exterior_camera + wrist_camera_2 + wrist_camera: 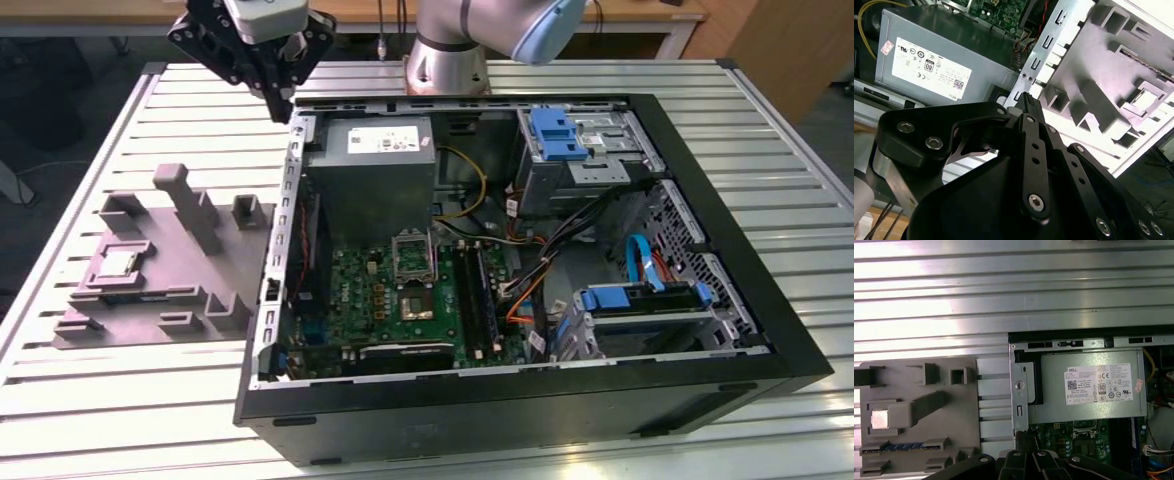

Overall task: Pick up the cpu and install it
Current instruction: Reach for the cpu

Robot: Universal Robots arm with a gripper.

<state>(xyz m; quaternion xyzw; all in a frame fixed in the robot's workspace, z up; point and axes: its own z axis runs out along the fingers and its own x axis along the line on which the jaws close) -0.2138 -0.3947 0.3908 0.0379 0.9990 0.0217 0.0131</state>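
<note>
The cpu (118,263) is a small pale square chip lying in a recess of the grey moulded tray (160,300), at the exterior view's left of the open computer case. Both wrist views show the cpu (880,419) (1145,99) resting in the tray (914,375) (1104,75). My gripper (279,103) hangs above the table by the case's far left corner, beyond the tray and well apart from the chip. Its black fingers (1030,107) are shut together with nothing between them. The metal-framed socket (412,255) sits on the green board inside the case.
The black case (721,340) holds a grey power-supply box (371,165) (1089,387), blue-tabbed drive bays (561,135), and cables (534,270). Upright posts (187,205) rise from the tray. Ribbed metal tabletop (134,420) surrounds everything.
</note>
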